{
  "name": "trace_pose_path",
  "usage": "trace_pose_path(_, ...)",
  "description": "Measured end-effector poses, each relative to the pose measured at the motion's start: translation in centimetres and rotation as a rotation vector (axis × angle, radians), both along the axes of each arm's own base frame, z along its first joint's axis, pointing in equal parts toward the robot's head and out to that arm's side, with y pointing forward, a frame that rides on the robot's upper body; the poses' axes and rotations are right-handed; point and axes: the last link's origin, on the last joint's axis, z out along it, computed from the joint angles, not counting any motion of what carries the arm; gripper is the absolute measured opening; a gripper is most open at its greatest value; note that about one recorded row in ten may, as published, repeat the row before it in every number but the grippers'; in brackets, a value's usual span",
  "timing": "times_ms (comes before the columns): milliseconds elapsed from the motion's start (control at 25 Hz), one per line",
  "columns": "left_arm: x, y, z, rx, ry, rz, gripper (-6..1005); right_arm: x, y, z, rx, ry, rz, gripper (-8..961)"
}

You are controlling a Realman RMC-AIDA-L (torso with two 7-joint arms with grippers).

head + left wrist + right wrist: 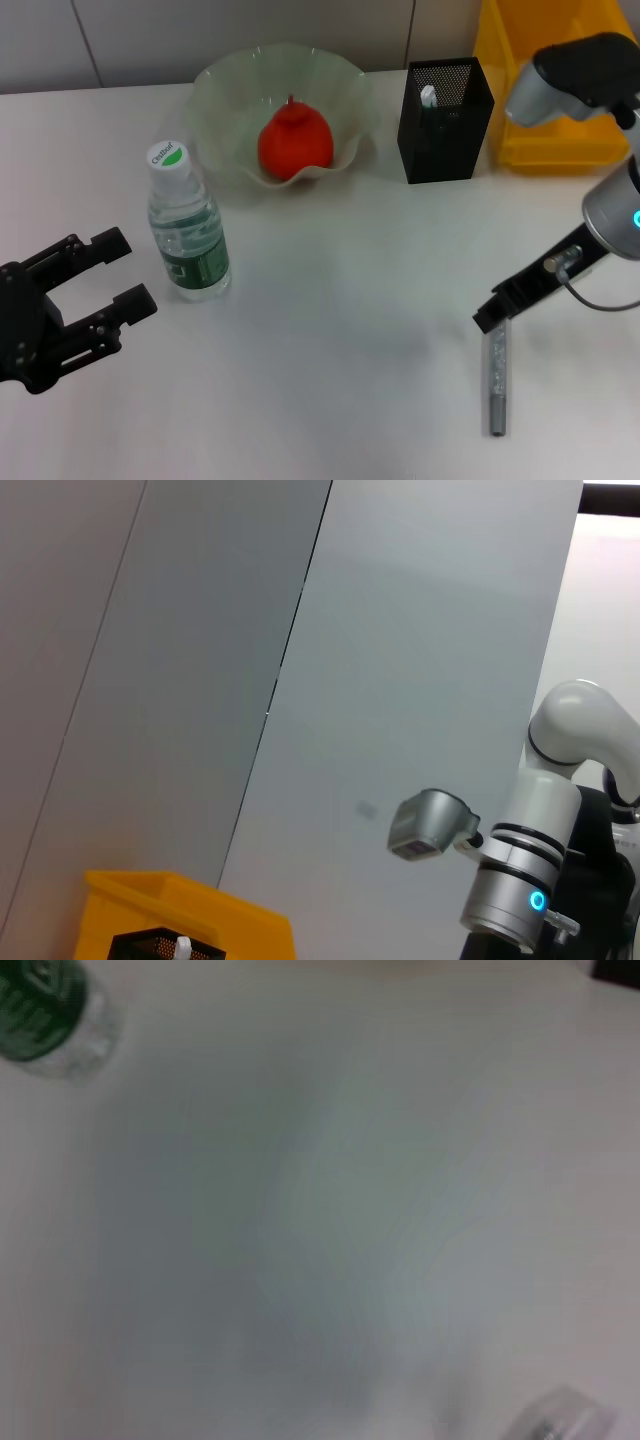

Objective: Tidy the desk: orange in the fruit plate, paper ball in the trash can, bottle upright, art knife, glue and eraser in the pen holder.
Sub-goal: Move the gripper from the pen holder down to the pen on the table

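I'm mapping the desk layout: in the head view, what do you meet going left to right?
Left gripper → bottle → orange in the fruit plate → pen holder → art knife.

Probably an office or lab test bench: a plain white table (330, 330) against bare grey wall panels (400, 650) (upper frame), with a black mesh pen holder (446, 125) at upper right

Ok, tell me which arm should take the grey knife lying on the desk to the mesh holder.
Right, probably. The right gripper sits just above the art knife on the robot's right side, and the pen holder stands on that side too. The left gripper is open far off, to the left of the upright bottle.
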Motion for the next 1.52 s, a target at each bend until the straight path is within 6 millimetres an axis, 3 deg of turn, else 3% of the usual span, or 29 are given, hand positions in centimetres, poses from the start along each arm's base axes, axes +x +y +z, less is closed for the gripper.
trace_pose_path(360,-0.4,-0.7,-0.3,-0.011,-0.023,0.025,747,-1.2,0.6,0.2,-0.006,-0.001,0.043,337)
trace_pose_path(840,-0.4,-0.8,-0.3,-0.013,-0.026,0.025,747,0.4,-1.3,0.3,0.034,-0.072,-0.037,335)
trace_pose_path(1520,-0.6,-1.0,-0.4,-0.016,-0.030,0.035,747,1.9,-0.1,-1.0,0.068,-0.087,-0.054,334)
